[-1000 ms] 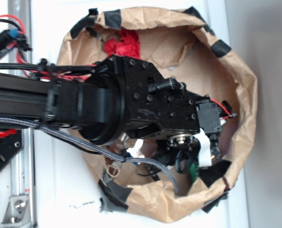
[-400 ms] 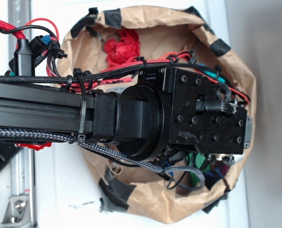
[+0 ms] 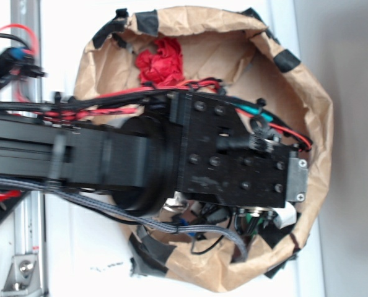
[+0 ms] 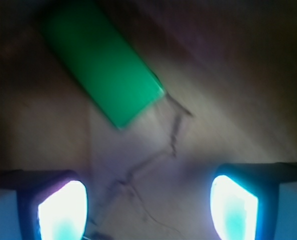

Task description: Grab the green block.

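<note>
**Ana:** While the gripper (image 4: 148, 200) hangs with its two fingers wide apart and nothing between them, the green block (image 4: 101, 70) lies flat on the brown paper up and to the left in the wrist view, clear of both pads. My worry is a plain miss: closing from here would catch only paper.

**Ben:** And the block sits on a slant to the line between the fingers (image 4: 63, 210). If the approach does not turn to match, I judge the pads could land on a corner and push the slab aside, or pinch the creased paper (image 4: 173, 135) along with it.

**Ana:** The bag is another risk. In the exterior view the arm (image 3: 227, 154) fills most of the paper bag (image 3: 308, 80), with cables close to the rim. A careless descent might snag or drag the wall.

**Ben:** What can you not make out?

**Ana:** From outside, the block is hidden under the arm, and so are the fingertips. The red cloth wad (image 3: 160, 62) shows near the far rim. The wrist picture is blurred and dim, the block's upper end runs off the frame, and I cannot tell how high the fingers are above the floor.
</note>
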